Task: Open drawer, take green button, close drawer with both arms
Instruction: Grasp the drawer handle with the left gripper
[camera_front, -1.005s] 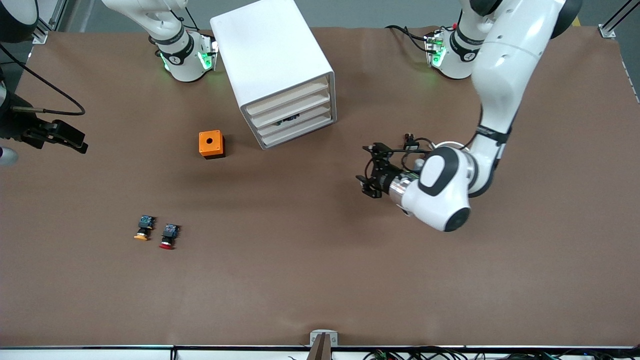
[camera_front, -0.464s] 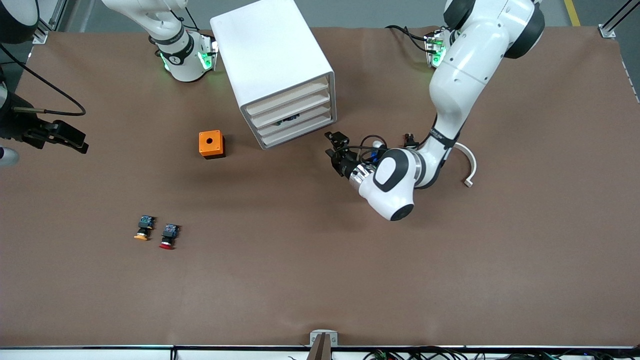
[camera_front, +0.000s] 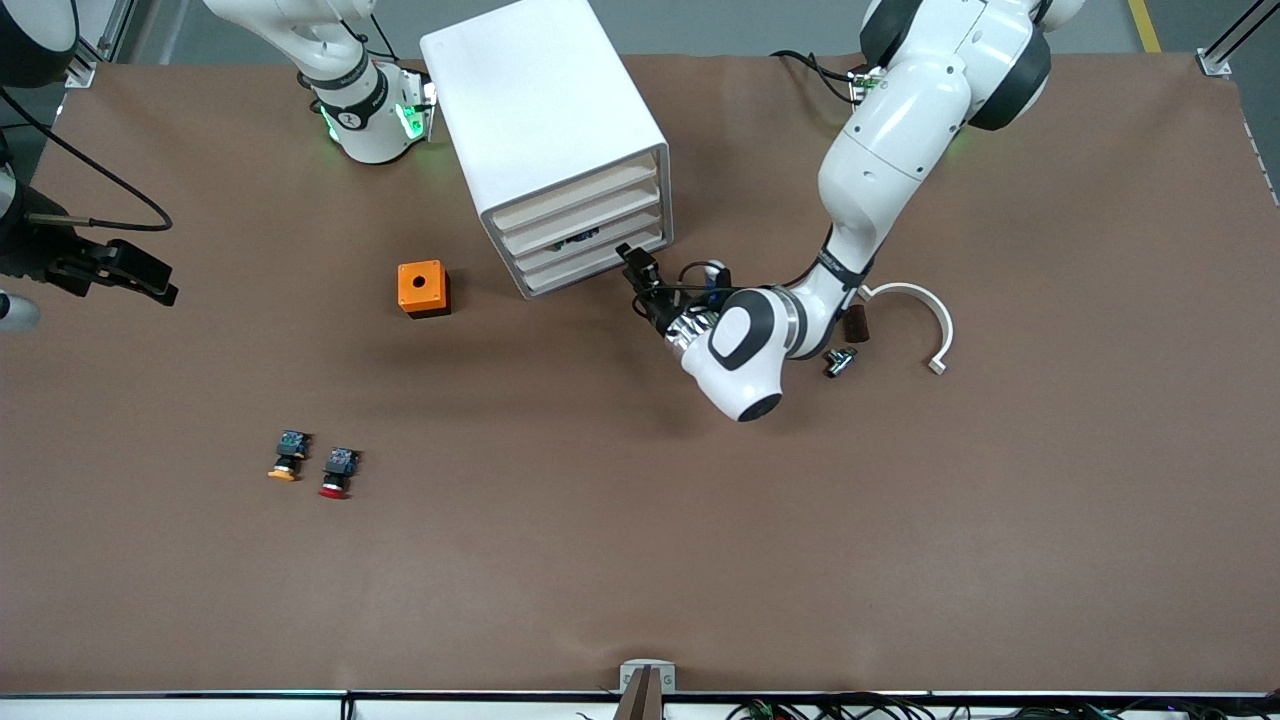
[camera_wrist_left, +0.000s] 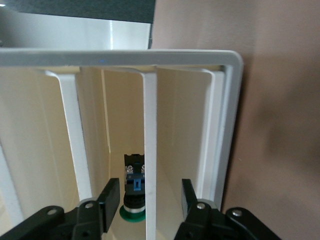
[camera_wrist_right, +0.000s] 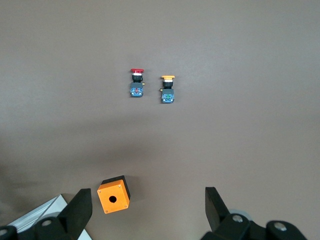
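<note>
No text, label or number can be read on anything here. The right arm's base (camera_front: 365, 110) carries a small dark round mark, too small to make out.

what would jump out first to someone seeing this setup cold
Probably the white cabinet, standing toward the robots' bases, with the left gripper right in front of its drawers; the left wrist view shows its fingers astride a drawer front, a green-capped button lying inside. Next, the bright orange box beside the cabinet, toward the right arm's end. The right gripper waits open above the table near that end.
</note>
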